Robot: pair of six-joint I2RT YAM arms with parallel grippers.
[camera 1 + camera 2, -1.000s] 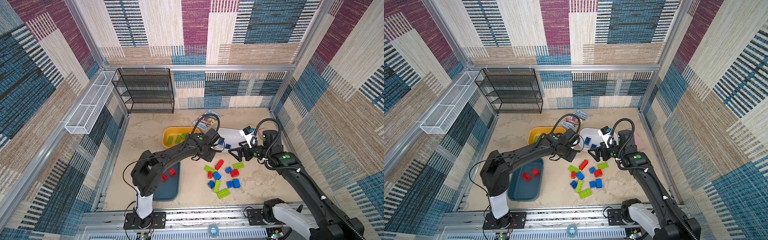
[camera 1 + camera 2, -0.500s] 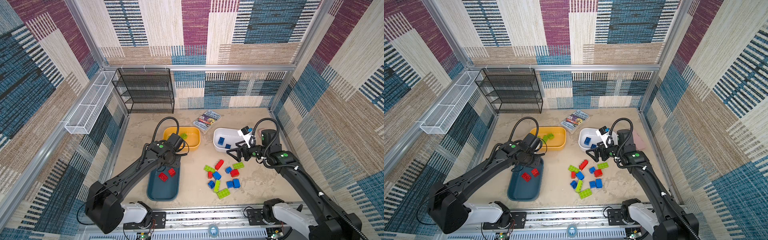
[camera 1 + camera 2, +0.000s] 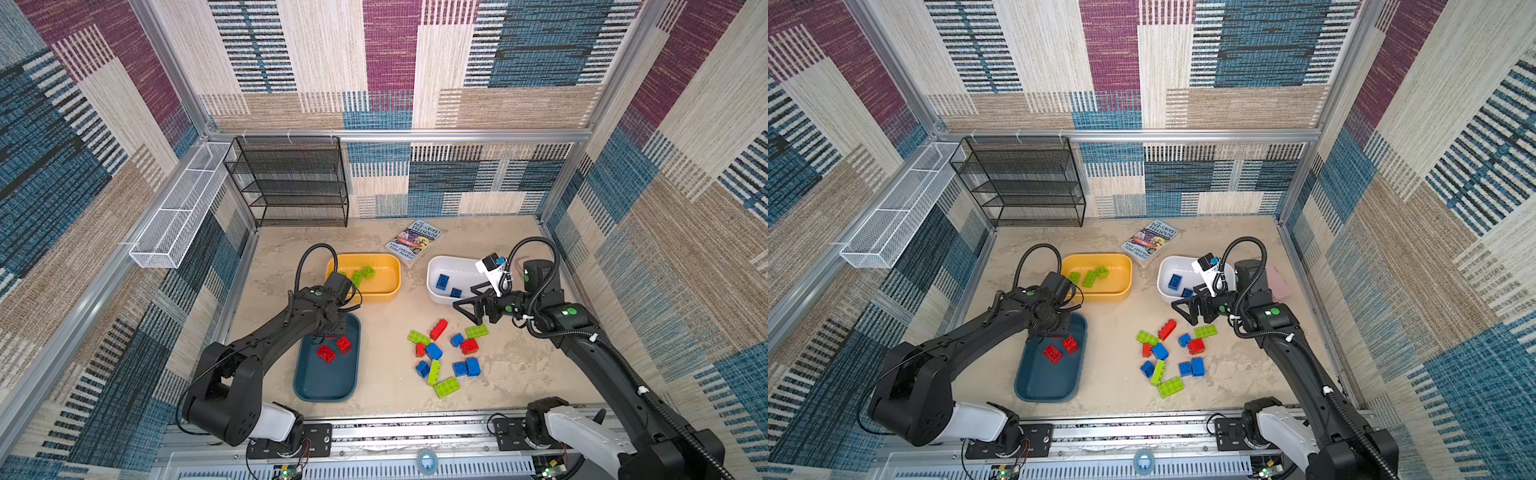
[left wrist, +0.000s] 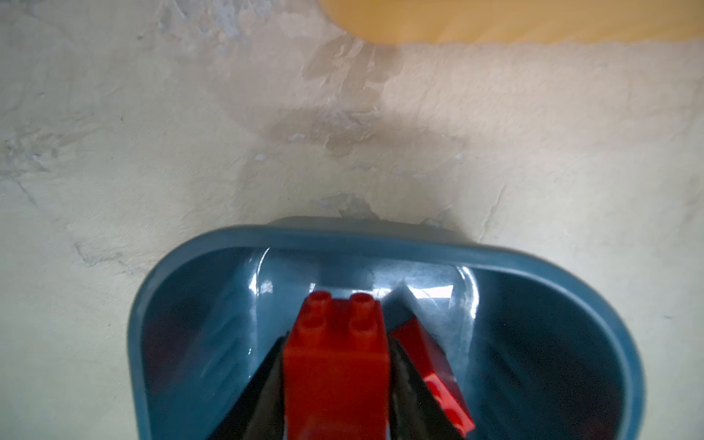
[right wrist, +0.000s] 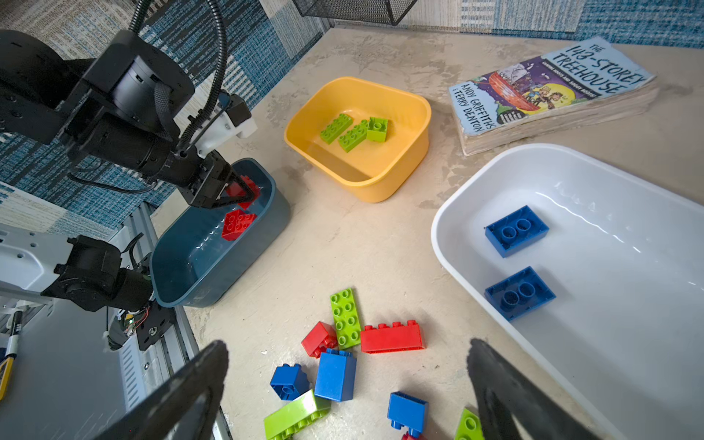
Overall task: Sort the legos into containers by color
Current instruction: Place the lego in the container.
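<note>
the left gripper is letting go of a red square brick, its fingers opening on both sides, low inside the dark teal bin, at the end nearest the yellow bin. two more red bricks are lying on the teal bin's floor just beside it. three lime green bricks are sitting in the yellow bin. the right gripper is hanging with its jaws spread wide and nothing between them, just beside the white bin, where two blue bricks are lying. the loose bricks, red, blue and lime green, are lying scattered on the table near it. a paperback book is lying behind the bins.
</note>
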